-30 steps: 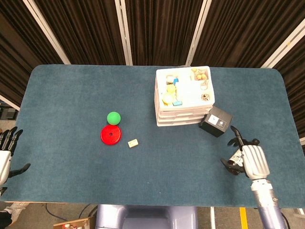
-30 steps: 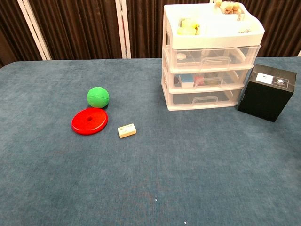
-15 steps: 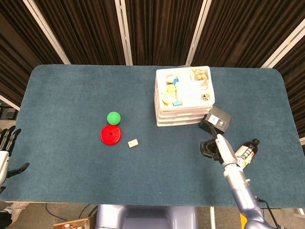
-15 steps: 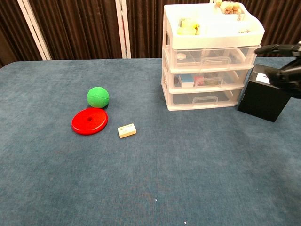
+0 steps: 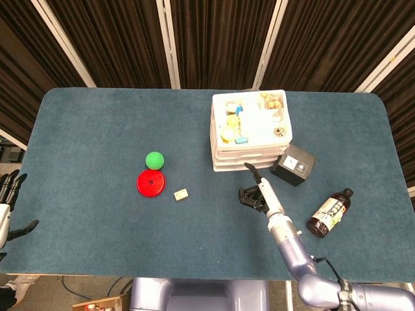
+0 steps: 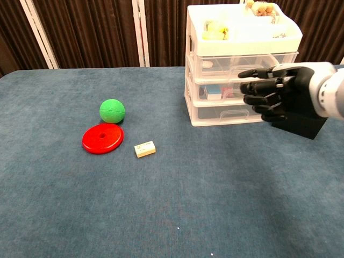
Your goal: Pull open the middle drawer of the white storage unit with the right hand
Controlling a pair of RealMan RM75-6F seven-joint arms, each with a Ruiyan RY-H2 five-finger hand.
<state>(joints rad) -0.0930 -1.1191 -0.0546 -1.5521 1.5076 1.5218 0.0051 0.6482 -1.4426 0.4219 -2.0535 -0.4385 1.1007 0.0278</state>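
Right hand (image 6: 271, 92) empty with fingers apart, hovering before the shut middle drawer (image 6: 236, 91) of the white plastic storage unit (image 5: 249, 129), blue table (image 5: 97, 129), left hand (image 5: 8, 207) open at the edge

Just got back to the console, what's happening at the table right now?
The right hand is raised in front of the white storage unit, level with its middle drawer, fingers apart and holding nothing. From the head view it hasn't touched the unit yet, and all drawers look shut. The left hand sits idle at the table's edge. The green ball, red disc and black box lie untouched.
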